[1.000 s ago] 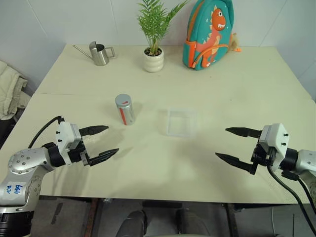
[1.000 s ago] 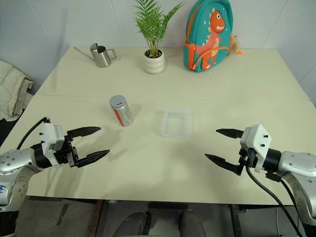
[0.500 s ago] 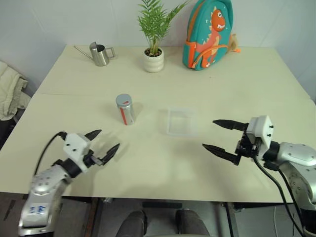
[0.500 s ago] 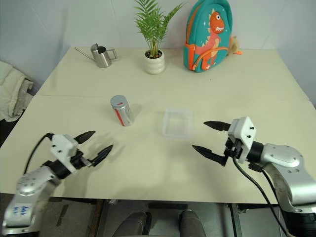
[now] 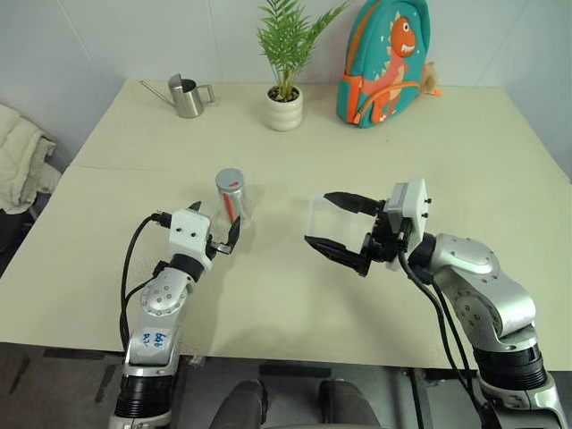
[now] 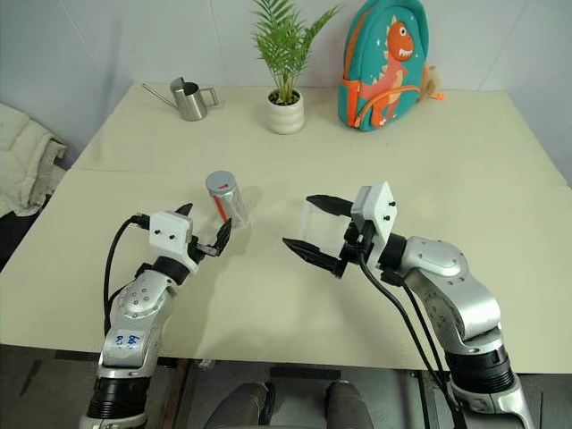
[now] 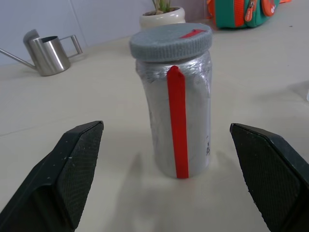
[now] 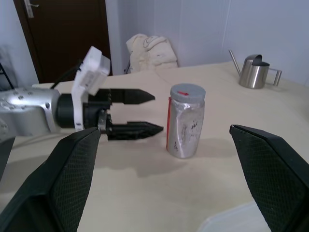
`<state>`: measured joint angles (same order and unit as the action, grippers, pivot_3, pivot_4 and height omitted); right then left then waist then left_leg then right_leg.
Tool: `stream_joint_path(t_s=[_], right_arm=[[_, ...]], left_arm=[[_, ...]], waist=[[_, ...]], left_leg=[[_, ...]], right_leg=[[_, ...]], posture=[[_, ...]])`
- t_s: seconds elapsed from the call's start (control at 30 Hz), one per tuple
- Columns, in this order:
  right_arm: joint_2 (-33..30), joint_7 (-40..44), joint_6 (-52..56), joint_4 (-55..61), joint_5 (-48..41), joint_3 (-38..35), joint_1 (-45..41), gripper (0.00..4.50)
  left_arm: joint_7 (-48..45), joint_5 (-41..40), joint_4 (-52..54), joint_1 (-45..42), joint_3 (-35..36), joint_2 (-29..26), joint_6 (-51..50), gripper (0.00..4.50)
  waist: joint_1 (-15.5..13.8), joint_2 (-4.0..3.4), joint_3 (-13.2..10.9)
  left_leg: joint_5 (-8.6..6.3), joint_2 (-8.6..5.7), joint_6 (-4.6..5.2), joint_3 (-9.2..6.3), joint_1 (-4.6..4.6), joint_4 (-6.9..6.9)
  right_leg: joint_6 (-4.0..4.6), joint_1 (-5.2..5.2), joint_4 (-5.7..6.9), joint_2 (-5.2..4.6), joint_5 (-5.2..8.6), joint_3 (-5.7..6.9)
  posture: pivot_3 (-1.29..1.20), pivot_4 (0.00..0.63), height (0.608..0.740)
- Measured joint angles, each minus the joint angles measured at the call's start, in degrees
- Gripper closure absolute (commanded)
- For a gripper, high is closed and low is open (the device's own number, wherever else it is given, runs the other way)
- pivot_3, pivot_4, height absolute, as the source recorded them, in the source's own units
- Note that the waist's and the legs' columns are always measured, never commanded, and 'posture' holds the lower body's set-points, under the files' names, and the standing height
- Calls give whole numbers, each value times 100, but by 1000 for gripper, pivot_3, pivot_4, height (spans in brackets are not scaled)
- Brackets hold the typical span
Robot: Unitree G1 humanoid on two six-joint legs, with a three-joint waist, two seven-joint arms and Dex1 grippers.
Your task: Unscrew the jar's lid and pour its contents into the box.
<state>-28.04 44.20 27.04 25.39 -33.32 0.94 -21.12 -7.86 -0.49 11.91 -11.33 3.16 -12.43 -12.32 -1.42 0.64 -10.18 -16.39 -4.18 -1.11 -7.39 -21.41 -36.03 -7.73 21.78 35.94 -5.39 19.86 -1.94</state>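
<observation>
**Capped jar standing between two open grippers**

The jar [image 7: 177, 108], silvery with a red strip, is standing upright on the table [image 5: 447, 143], its grey lid [image 7: 170, 41] screwed on. The left gripper [image 5: 214, 234] is hovering just beside it, fingers spread; the right gripper [image 5: 341, 231] is gaping over the clear box [image 6: 323, 222]. The box is empty

- A cream bench [image 5: 500, 170] is filling the room's corner, sitting against pale tiled walls [image 5: 134, 36].
- A dark brown door [image 8: 63, 34] is standing behind it.
- Cream bedding [image 5: 18, 165] is lying heaped beside the bench's left edge.
</observation>
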Motion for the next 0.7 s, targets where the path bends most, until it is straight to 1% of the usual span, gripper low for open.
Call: stream_joint_path(t_s=[0.23, 0.5, 0.6, 0.7], right_arm=[[181, -195, 60, 240, -71, 100, 37, 0], [281, -416, 37, 261, -46, 99, 98, 0], [306, -516, 29, 314, 12, 98, 175, 0], [315, -593, 2, 373, 27, 97, 199, 0]], left_arm=[[93, 135, -966, -845, -186, 104, 332, 37], [113, 196, -1979, -1427, -192, 68, 800, 37], [45, 197, -2220, -1528, -191, 30, 939, 611], [21, 209, -2358, -1559, -192, -8, 1005, 1530]], waist=[[-3, 0, 0], [3, 1, 0], [9, 1, 0], [8, 1, 1]], left_leg=[[1, -3, 0, 6, -3, -7], [2, -2, 0, 11, -8, -4], [1, -4, 1, 16, -10, -4], [2, -2, 0, 16, -11, -3]], right_leg=[[-5, 4, 6, 1, -3, -3], [-6, 18, 11, 1, -3, -8], [-7, 21, 10, -1, -4, -9], [-7, 26, 13, 0, -4, -9]], posture=[[0, 150, 740], [0, 150, 740], [0, 150, 740], [0, 150, 740]])
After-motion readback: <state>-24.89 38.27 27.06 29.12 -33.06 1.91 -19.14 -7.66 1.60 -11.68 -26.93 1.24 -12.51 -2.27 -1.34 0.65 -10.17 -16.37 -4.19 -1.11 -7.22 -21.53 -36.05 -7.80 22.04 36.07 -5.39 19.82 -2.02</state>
